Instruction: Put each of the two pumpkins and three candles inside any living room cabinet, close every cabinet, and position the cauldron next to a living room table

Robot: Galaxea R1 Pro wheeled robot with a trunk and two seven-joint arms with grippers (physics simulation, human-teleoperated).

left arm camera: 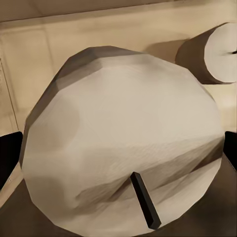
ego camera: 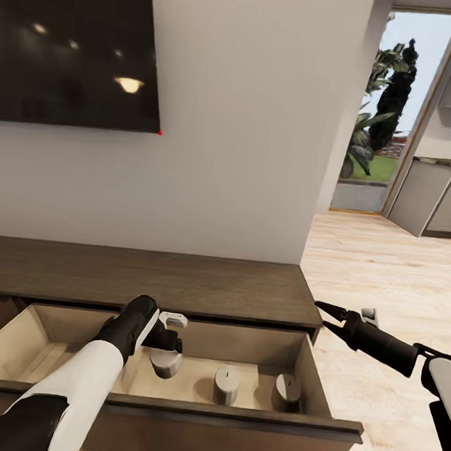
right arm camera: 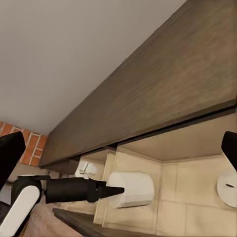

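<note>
- Left claw (ego camera: 167, 348) reaches into the open cabinet (ego camera: 170, 411) drawer, apparently clenched around a grey candle (ego camera: 165, 363) near its back wall.
- Two more candles (ego camera: 226, 385) stand toward the drawer's right end.
- Right claw (ego camera: 328, 318) hangs released beyond the cabinet's right end.
</note>
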